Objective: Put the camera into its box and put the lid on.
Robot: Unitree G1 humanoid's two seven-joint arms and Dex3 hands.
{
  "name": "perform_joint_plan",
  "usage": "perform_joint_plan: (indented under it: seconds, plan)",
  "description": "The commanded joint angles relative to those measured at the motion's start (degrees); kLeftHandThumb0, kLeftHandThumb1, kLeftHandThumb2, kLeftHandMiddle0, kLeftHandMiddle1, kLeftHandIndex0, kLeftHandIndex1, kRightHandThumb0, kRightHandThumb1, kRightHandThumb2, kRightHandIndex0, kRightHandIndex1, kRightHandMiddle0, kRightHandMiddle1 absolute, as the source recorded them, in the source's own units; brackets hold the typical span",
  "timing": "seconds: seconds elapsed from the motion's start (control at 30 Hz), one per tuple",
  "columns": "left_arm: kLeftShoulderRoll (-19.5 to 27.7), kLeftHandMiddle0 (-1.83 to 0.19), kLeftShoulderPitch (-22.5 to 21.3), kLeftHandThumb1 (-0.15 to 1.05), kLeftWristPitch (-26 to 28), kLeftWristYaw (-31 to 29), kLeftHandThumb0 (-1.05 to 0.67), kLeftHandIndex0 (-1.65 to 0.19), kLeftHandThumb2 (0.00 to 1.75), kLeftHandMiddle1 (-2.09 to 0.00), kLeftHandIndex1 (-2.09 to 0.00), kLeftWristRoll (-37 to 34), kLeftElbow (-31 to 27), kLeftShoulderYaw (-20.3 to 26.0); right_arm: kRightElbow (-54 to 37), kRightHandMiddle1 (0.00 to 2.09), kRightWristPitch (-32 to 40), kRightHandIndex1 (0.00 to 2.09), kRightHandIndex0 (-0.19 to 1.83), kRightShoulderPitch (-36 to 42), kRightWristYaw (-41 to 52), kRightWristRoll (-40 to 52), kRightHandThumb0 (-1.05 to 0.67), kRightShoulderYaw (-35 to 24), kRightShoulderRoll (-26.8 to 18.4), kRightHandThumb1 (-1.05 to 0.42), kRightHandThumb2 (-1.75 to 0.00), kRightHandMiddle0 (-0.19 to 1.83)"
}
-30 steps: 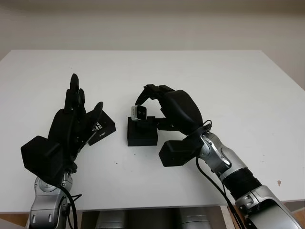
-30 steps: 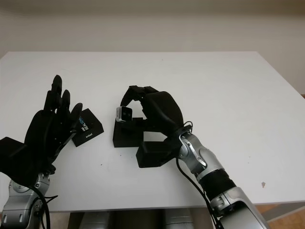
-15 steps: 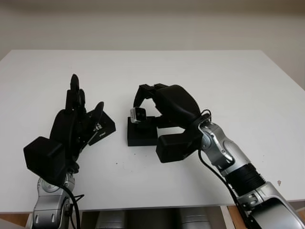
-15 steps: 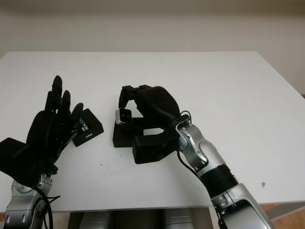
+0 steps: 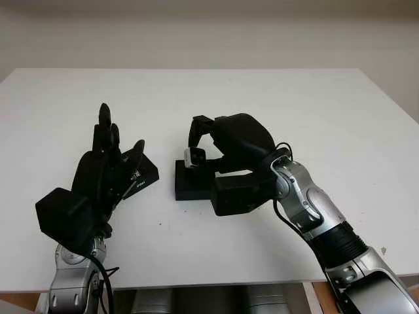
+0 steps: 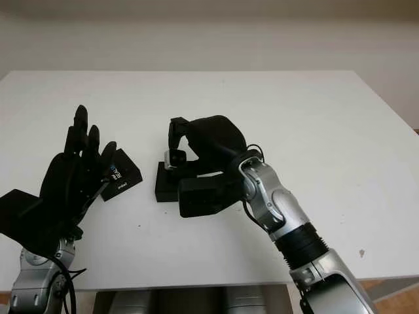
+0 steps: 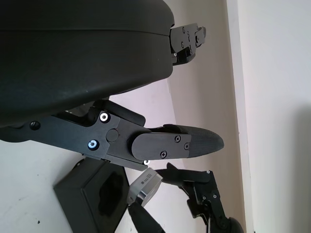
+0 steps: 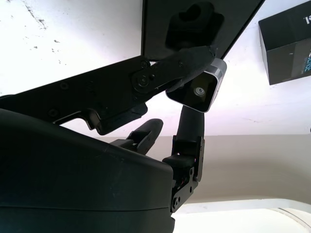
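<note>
Since a second ago the right hand (image 5: 219, 140) is swinging its wrist inward and bringing the small silver-grey rectangular camera (image 5: 194, 156), pinched between its fingertips, lower over the open black foam-lined box (image 5: 191, 183); the camera is hovering just above the box's shaped recess, lens facing outward. The left hand (image 5: 105, 167) is waiting open beside the black cardboard lid (image 5: 141, 176), whose print is reading "intel".

The lid (image 6: 121, 175) carries white print, possibly "intel"; otherwise unreadable.
</note>
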Motion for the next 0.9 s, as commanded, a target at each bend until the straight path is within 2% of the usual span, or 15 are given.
perform_joint_plan:
  seconds: [0.0,0.17,0.33,0.87]
  plan:
    - [-0.11,0.17,0.61,1.05,-0.14,0.12,-0.57,0.19,0.39,-0.05,-0.03,-0.05,-1.25,-0.03,-1.90,1.96,1.96,0.38,0.53,-0.10,0.87,-0.70,-0.44,0.08,0.36,-1.05,-0.09,0.35]
    - [-0.09,0.18,0.75,1.05,-0.10,0.14,-0.58,0.19,0.39,-0.05,-0.02,-0.22,-1.23,-0.02,-3.57,2.09,6.26,0.45,0.53,0.98,2.12,-1.55,-0.40,0.80,1.42,-1.05,-0.11,0.32]
    - [-0.17,0.17,0.75,1.05,0.06,0.56,-0.59,0.19,0.40,-0.05,-0.02,0.40,-1.27,-0.38,-4.07,2.09,8.11,0.46,0.53,2.02,2.30,-1.71,-0.39,1.42,2.12,-1.05,-0.11,0.29]
    - [-0.94,0.18,1.39,1.05,0.82,0.97,-0.59,0.19,0.39,-0.05,-0.02,-0.16,-1.99,-0.64,-6.43,2.09,10.01,0.56,0.51,3.65,6.92,-1.31,-0.40,2.18,1.90,-1.05,-0.09,0.41]
